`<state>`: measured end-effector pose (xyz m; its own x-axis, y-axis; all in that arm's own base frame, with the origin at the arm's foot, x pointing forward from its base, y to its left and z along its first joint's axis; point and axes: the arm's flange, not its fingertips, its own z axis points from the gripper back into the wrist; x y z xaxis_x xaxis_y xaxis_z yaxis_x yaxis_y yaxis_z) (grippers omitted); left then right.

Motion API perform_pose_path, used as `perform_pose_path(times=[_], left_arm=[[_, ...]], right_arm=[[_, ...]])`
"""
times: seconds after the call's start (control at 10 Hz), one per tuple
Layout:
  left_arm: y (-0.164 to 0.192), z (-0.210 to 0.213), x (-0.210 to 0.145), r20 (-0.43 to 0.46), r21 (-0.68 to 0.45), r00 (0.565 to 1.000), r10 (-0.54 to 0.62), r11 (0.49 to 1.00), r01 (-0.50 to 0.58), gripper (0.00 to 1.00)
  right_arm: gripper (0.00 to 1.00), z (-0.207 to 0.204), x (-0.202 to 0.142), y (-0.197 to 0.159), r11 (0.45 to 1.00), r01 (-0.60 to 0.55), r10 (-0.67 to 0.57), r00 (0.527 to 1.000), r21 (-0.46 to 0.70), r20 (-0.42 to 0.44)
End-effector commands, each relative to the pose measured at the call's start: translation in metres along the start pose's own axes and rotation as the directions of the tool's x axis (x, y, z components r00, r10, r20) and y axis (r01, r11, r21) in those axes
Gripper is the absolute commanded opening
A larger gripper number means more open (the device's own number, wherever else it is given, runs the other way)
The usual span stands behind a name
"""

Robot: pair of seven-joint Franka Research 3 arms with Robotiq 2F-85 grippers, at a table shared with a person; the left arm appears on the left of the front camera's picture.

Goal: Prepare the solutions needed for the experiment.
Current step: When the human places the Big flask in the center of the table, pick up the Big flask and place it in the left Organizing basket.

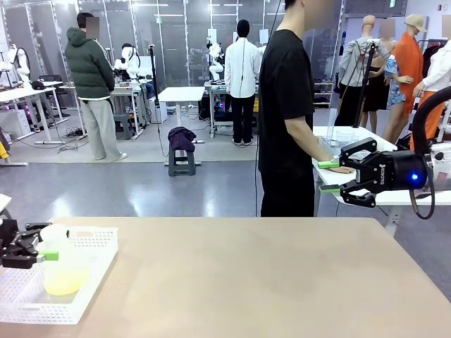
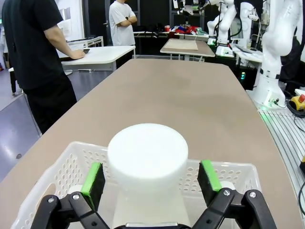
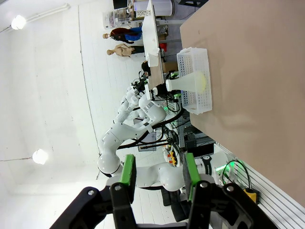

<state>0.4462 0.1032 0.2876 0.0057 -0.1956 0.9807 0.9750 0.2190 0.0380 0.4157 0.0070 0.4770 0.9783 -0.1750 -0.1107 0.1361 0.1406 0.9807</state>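
A frosted conical flask [image 1: 60,264] stands in a white perforated basket [image 1: 91,243] at the table's front left. The solutions show as a pale yellow-green layer [image 1: 63,283] in its base. My left gripper [image 1: 44,248] is open and straddles the flask's neck; in the left wrist view its green pads [image 2: 92,179] flank the white flask top [image 2: 147,152] with small gaps. My right gripper [image 1: 330,176] hangs high at the right, open with nothing between its fingers. The right wrist view shows that gripper [image 3: 156,174] near, and the flask [image 3: 183,83] with its liquid [image 3: 201,82] far off in the basket [image 3: 198,102].
A person in black [image 1: 285,105] stands beyond the far edge, one hand on a white side table [image 1: 366,186]. The tan tabletop [image 1: 246,282] stretches bare between the basket and the right arm.
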Motion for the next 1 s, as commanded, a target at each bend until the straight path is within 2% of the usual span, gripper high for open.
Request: perform_pose_path(times=[0.0, 0.3, 0.5, 0.7, 0.8, 0.9], left_arm=[[-0.006, 0.017, 0.01, 0.004, 0.038, 1.0, -0.016, 0.999, 0.016, 1.0], [-0.018, 0.046, 0.03, 0.028, 0.113, 1.0, -0.014, 0.994, 0.01, 1.0], [-0.029, 0.059, 0.051, 0.07, -0.018, 0.996, 0.062, 0.998, -0.061, 1.0], [-0.04, 0.07, 0.072, 0.106, -0.086, 0.988, 0.109, 0.991, -0.1, 1.0], [-0.046, 0.073, 0.087, 0.174, -0.108, 0.973, 0.152, 0.985, -0.134, 1.0], [-0.056, 0.068, 0.11, 0.234, -0.143, 0.941, 0.244, 0.966, -0.215, 1.0]], right_arm=[[0.51, 0.001, 0.0, 0.001, 1.0, -0.003, 0.003, 1.0, 0.009, -0.006], [0.51, 0.001, 0.0, 0.001, 1.0, -0.003, 0.003, 1.0, 0.009, -0.006], [0.51, 0.001, 0.0, 0.001, 1.0, -0.003, 0.003, 1.0, 0.009, -0.006], [0.51, 0.001, 0.0, 0.001, 1.0, -0.003, 0.003, 1.0, 0.009, -0.006], [0.51, 0.001, 0.0, 0.001, 1.0, -0.003, 0.003, 1.0, 0.009, -0.006], [0.51, 0.001, 0.0, 0.001, 1.0, -0.003, 0.003, 1.0, 0.009, -0.006]])
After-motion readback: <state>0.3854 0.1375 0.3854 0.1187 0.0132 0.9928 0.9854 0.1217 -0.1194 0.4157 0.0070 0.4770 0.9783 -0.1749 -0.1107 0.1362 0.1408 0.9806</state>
